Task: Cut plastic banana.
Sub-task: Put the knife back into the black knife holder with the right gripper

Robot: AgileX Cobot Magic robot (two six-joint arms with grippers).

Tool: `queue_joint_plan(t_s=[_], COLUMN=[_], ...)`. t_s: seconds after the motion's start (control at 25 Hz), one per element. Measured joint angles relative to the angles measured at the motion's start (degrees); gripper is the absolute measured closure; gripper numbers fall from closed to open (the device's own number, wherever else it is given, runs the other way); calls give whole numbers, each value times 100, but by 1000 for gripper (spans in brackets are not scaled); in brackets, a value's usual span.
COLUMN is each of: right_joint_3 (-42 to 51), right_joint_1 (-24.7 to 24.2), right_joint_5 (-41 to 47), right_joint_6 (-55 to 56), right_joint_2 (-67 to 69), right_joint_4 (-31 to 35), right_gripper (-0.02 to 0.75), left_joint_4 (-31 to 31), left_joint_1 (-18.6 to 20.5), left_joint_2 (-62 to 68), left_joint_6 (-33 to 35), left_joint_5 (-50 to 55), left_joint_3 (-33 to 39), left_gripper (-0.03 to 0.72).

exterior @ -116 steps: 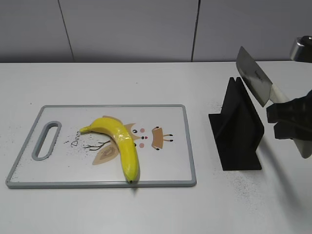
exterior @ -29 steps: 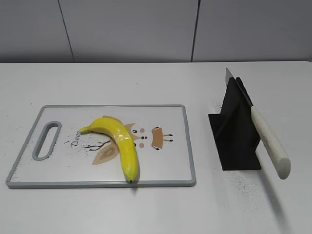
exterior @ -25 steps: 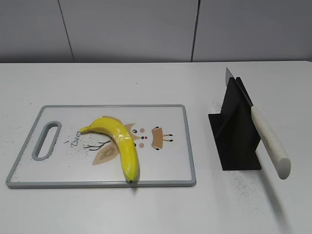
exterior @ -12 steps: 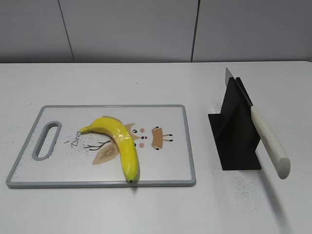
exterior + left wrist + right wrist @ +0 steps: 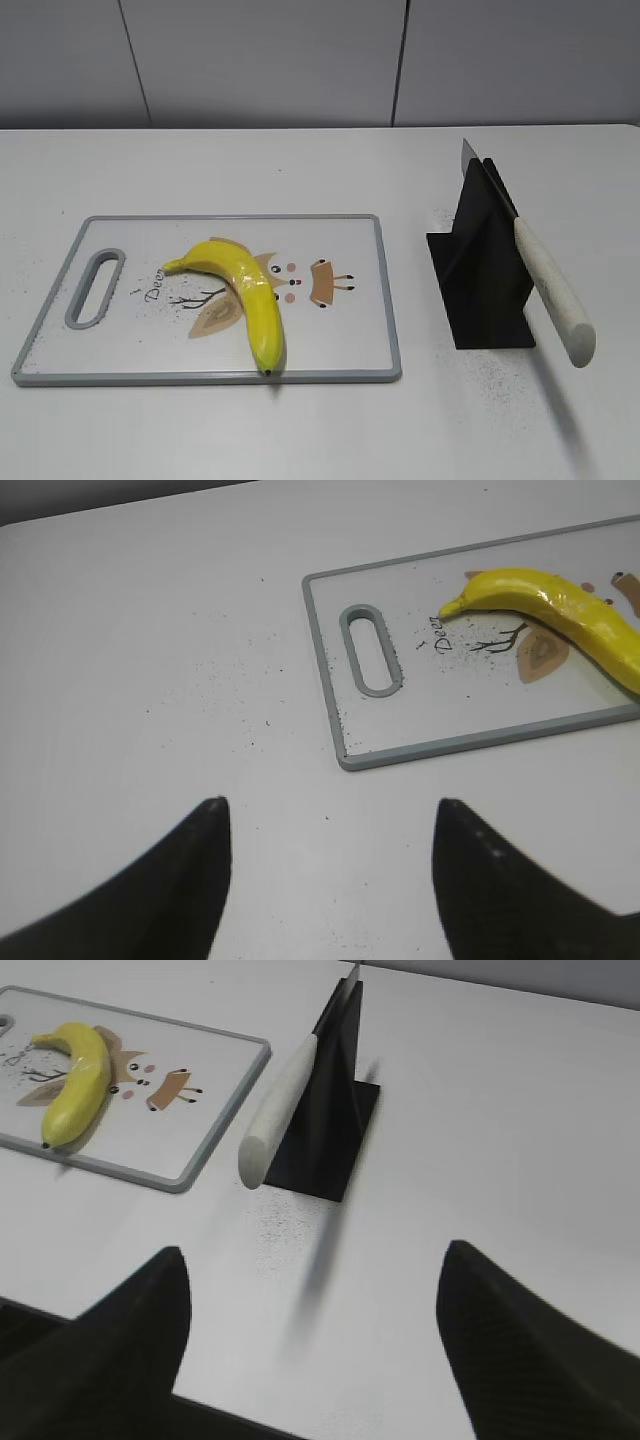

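The yellow plastic banana (image 5: 245, 295) lies whole on the white cutting board (image 5: 340, 330) and also shows in the left wrist view (image 5: 560, 605) and the right wrist view (image 5: 75, 1075). The knife (image 5: 550, 290) with a white handle rests slanted in the black holder (image 5: 485, 270), handle toward the front; it shows too in the right wrist view (image 5: 285, 1105). My left gripper (image 5: 327, 825) is open and empty over bare table left of the board. My right gripper (image 5: 312, 1280) is open and empty, in front of the holder. Neither gripper shows in the exterior view.
The cutting board has a grey rim and a handle slot (image 5: 95, 288) at its left end. Dark specks lie on the table round the board and the holder. A grey wall stands behind the table.
Earlier my right gripper held the knife above the holder. The knife now rests in the holder and the gripper has left the exterior view. Nothing on the table moved in the last second.
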Motion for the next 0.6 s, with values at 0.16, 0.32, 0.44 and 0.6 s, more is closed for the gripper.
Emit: queue_joint_plan(t_s=[0.16, 0.32, 0.44, 0.6], right_joint_3=[0, 0, 0, 0], right_joint_1=[-547, -970, -1030, -1037], right_joint_5=[0, 0, -30, -315], right_joint_6=[0, 0, 0, -5], right_joint_2=[0, 0, 0, 0], right_joint_4=[18, 18, 49, 117], right_gripper=[158, 158, 158, 158], left_joint_4=[0, 0, 38, 159], left_joint_1=[0, 0, 0, 0], left_joint_2=[0, 0, 0, 0], left_joint_6=[0, 0, -116, -306], left_joint_5=[0, 0, 0, -4], left_joint_3=[0, 0, 0, 0], left_gripper=[93, 93, 93, 93])
